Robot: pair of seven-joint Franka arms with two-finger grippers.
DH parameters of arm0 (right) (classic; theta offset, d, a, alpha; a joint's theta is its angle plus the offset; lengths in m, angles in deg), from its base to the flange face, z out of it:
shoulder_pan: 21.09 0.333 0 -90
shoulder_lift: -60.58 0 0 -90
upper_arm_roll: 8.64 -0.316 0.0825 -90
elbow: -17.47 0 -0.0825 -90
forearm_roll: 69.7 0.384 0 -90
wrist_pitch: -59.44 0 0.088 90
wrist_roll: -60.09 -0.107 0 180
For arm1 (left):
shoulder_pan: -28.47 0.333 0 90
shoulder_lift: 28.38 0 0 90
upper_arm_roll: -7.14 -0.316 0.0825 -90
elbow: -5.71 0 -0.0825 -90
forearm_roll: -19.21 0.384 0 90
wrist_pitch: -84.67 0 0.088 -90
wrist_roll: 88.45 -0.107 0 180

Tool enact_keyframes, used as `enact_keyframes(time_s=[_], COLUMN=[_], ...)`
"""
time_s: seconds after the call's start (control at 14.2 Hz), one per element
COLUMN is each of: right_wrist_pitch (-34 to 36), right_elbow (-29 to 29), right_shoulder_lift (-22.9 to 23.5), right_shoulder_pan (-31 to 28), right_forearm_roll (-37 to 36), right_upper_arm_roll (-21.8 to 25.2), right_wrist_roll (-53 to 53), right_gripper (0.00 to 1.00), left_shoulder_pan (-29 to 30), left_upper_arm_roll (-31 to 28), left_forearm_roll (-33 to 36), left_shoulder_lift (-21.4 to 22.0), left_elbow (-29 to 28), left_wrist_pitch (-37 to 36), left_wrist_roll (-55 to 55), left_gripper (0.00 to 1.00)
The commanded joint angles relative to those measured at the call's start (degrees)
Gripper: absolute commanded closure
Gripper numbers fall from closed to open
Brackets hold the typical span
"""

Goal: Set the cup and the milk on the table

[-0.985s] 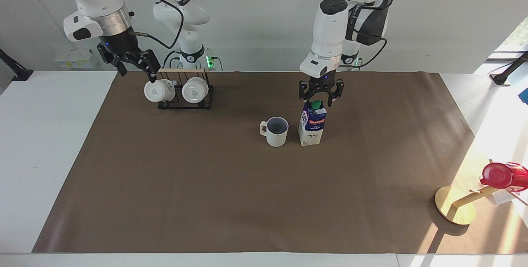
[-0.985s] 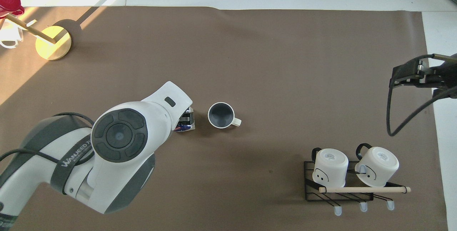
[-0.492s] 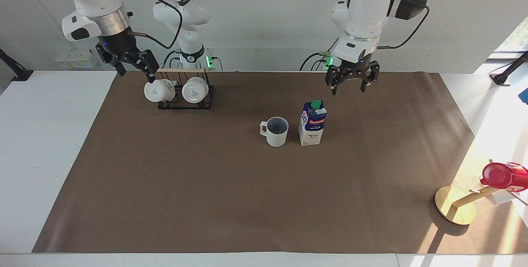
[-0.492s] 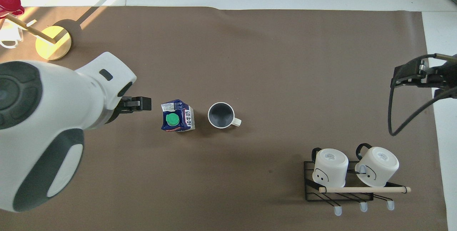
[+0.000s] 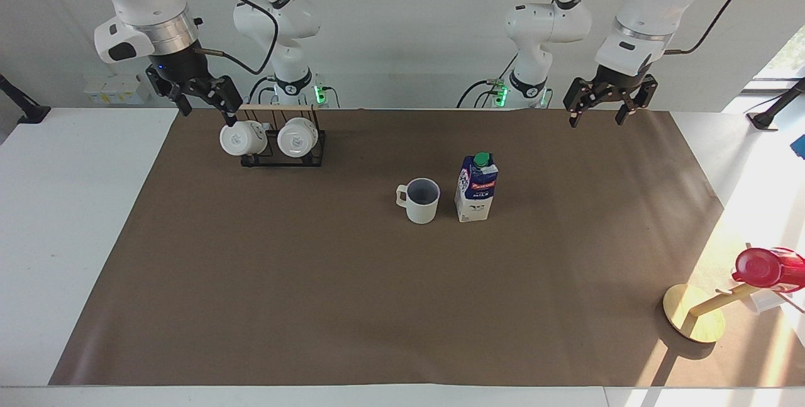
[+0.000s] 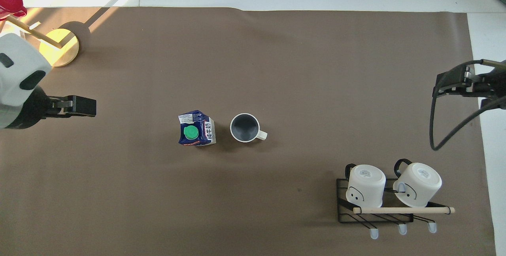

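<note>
The cup (image 5: pixel 421 200) (image 6: pixel 244 128), a pale ribbed mug with a grey-blue inside, stands upright on the brown mat of the table (image 5: pixel 314 300) (image 6: pixel 276 50). Right beside it, toward the left arm's end, the blue and white milk (image 5: pixel 476 188) (image 6: pixel 195 128) carton stands upright with its green cap on top. My left gripper (image 5: pixel 596 121) (image 6: pixel 89 106) hangs open and empty in the air over the mat, well clear of the milk. My right gripper (image 5: pixel 210 116) (image 6: pixel 438 86) waits open and empty above the mug rack's end.
A black wire rack (image 5: pixel 283 155) (image 6: pixel 379 212) with two glossy white mugs stands near the right arm's base. A round wooden stand (image 5: pixel 692 322) (image 6: pixel 59 46) with a red mug (image 5: pixel 764 267) sits at the left arm's end, far from the robots.
The left gripper has lifted off the milk's cap and swung away toward the left arm's end of the table. The milk stays standing. The right arm has not moved.
</note>
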Motion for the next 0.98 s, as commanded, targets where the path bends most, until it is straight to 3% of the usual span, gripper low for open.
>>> enact_keyframes(time_s=[0.0, 0.91], right_wrist_pitch=[0.24, -0.28], right_elbow=[-0.06, 1.61], right_shoulder_lift=[-0.56, -0.2], right_shoulder_pan=[-0.79, -1.05], right_forearm_roll=[0.75, 0.84], right_upper_arm_roll=[-0.11, 0.06], right_wrist_roll=[0.98, 4.68], right_gripper=[0.0, 0.0], left_shoulder_pan=[2.07, 5.41], left_upper_arm_roll=[0.63, -2.01], left_forearm_roll=[-0.29, -3.98], left_shoulder_lift=[-0.3, -0.21], left_elbow=[3.2, 6.02], left_wrist_pitch=[-4.59, -9.26], left_wrist_roll=[-2.79, -7.9], left_gripper=[0.0, 0.0])
